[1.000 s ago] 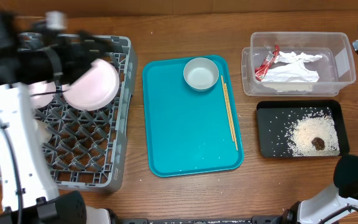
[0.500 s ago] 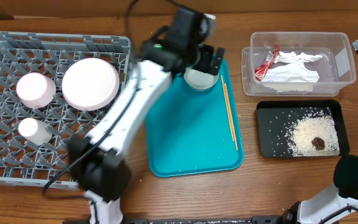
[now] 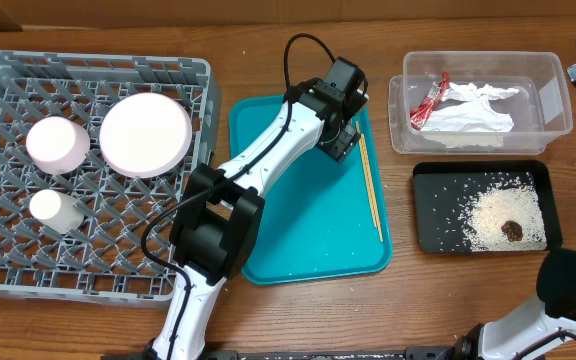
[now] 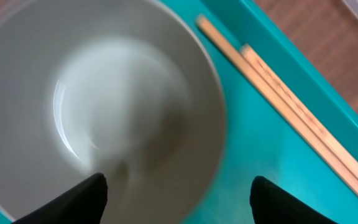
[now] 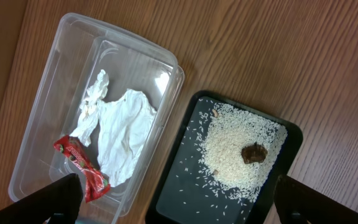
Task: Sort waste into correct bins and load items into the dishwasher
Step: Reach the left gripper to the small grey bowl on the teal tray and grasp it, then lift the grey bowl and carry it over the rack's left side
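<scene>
Dish rack [image 3: 88, 62], left: large plate [image 3: 145, 135], pink bowl [image 3: 57, 142] and small cup [image 3: 50, 207] all sit in it. A second ago the left arm was over the plate. It has since swung right to the far end of the teal tray [image 3: 298, 220].

Left claw [image 3: 336, 128] is on the last white bowl [image 4: 104, 93]: jaws apart, one finger [image 4: 79, 202] inside the rim, one outside, not clamped yet. Overhead hides that bowl under the claw. Left wrist shows it, chopsticks [image 3: 369, 190] just right.

Far right: wrapper [image 3: 428, 100] and napkin [image 3: 473, 112] in clear tub [image 3: 553, 95], rice [image 3: 508, 215] and brown lump [image 3: 512, 231] in black tray [image 3: 433, 215]. Waste looks sorted. Right claw [image 5: 188, 205] wide open, empty, above them.
</scene>
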`<state>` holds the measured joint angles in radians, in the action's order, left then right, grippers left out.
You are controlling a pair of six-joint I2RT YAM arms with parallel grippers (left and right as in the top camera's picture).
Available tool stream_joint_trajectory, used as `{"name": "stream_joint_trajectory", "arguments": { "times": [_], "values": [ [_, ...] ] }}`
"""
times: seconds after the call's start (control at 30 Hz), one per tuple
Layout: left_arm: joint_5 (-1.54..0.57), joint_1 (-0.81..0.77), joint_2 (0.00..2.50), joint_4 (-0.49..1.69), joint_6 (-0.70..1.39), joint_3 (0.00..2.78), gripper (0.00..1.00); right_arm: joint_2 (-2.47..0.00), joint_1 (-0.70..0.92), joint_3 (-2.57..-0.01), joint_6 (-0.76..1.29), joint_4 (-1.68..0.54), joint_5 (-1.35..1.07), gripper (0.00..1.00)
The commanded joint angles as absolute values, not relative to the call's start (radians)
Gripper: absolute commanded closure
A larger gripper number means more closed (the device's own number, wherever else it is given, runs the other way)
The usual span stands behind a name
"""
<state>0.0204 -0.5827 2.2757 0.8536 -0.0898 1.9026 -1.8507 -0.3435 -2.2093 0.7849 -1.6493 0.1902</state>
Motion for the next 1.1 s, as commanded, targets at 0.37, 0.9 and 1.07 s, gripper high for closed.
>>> {"name": "stream_joint_trajectory", "arguments": {
  "times": [0.37,0.9,1.07],
  "values": [
    [-0.105,-0.583,2.273,0.992,-0.112,1.874,0.81,-1.843,-0.342,-2.230,0.785,-1.646,0.198,0.00],
    [-0.132,-0.565,2.208,1.257,0.146,2.162,0.96,-1.843,-0.342,-2.230,0.784,-1.646,0.198,0.00],
    [-0.132,-0.470,2.078,1.318,0.236,2.421,0.96,-1.843,-0.342,-2.230,0.785,-1.646,0.197,0.00]
  ]
}}
